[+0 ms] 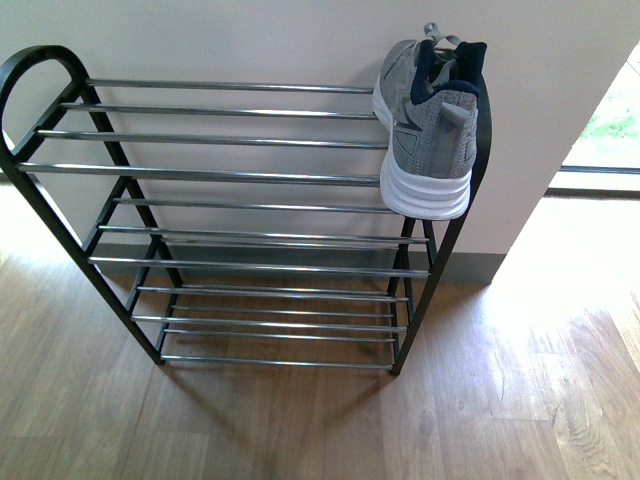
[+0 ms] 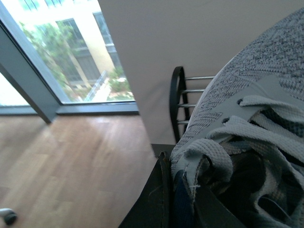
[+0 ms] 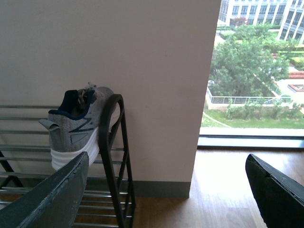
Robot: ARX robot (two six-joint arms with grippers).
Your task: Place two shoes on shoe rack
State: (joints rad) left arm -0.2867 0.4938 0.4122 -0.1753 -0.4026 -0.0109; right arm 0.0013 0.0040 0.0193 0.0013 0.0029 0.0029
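Plainly, my right fingers (image 3: 57,194) stood spread wide with nothing between them. My left fingers (image 2: 149,204) were pinching the collar of a grey sneaker (image 2: 247,95), which took up the right side of that wrist view, laces showing, near one end of the shoe rack (image 1: 230,176). The other grey sneaker (image 1: 430,130) already sat on the rack's top shelf at its right end, heel toward me and hanging past the front bar. The rack stood on the wooden floor (image 1: 300,430) against the wall (image 1: 250,40).
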